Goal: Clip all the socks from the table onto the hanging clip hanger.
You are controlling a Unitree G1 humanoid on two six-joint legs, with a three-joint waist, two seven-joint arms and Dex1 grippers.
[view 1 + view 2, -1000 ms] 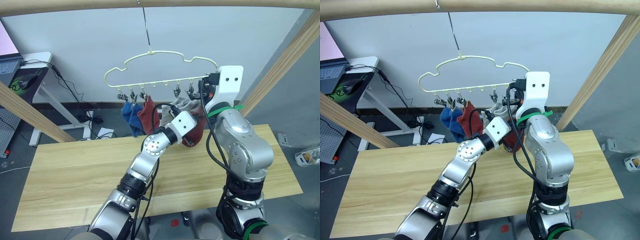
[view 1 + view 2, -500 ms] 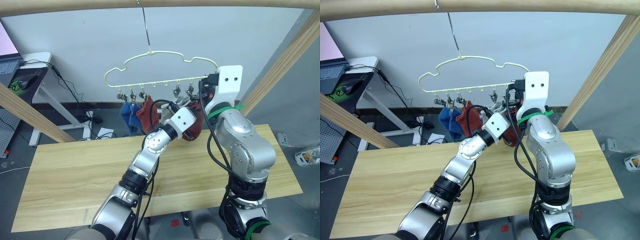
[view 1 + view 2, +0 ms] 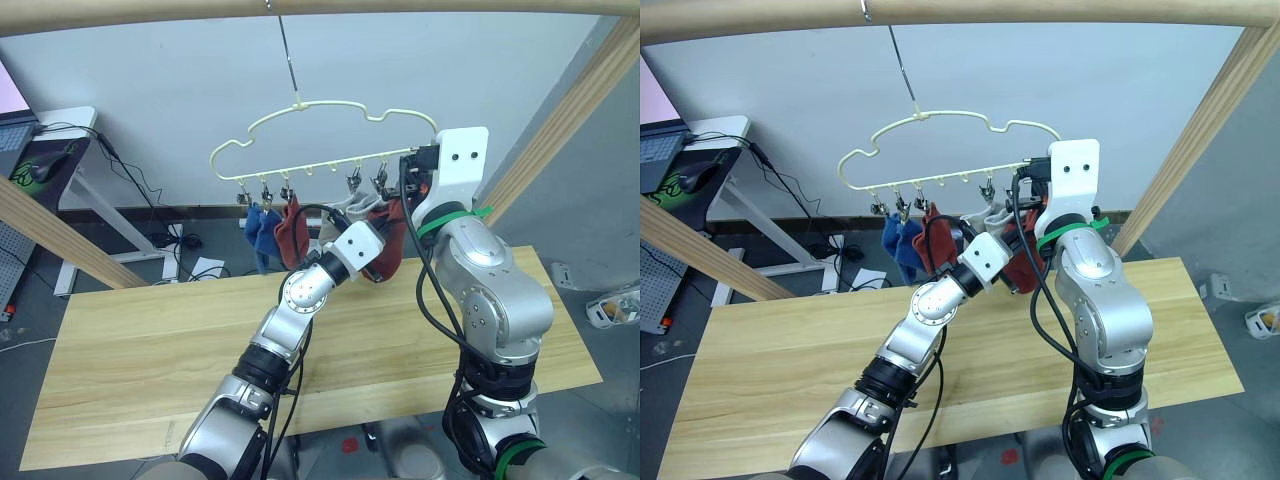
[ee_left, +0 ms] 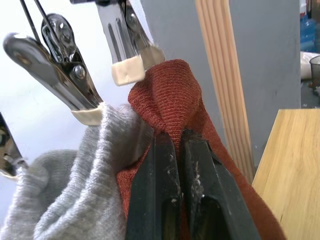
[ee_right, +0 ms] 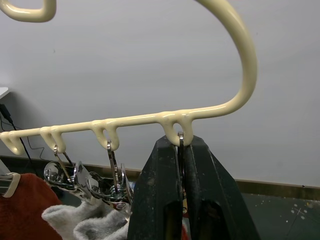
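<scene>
Rust sock meets clip
Left pincer [image 4: 172,145] clamps the rust sock [image 4: 172,107]; right pincer [image 5: 181,150] apparently squeezes a clip [image 5: 180,142] on the clip hanger [image 3: 330,160].

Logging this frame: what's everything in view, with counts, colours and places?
clip hanger: one, pale yellow, hung above the table
clips: a row, silver, under the hanger's lower bar
blue socks: two, clipped at the robot's left end
clipped rust red sock: one, beside the blue ones
light grey socks: seemingly two, clipped mid-bar
held rust red sock: one, tip just beneath the end clip
table: one, pale wood
frame poles: pale wood, around the table
desk: one, white, far left
left gripper: pinching the held sock
right gripper: squeezing the end clip
</scene>
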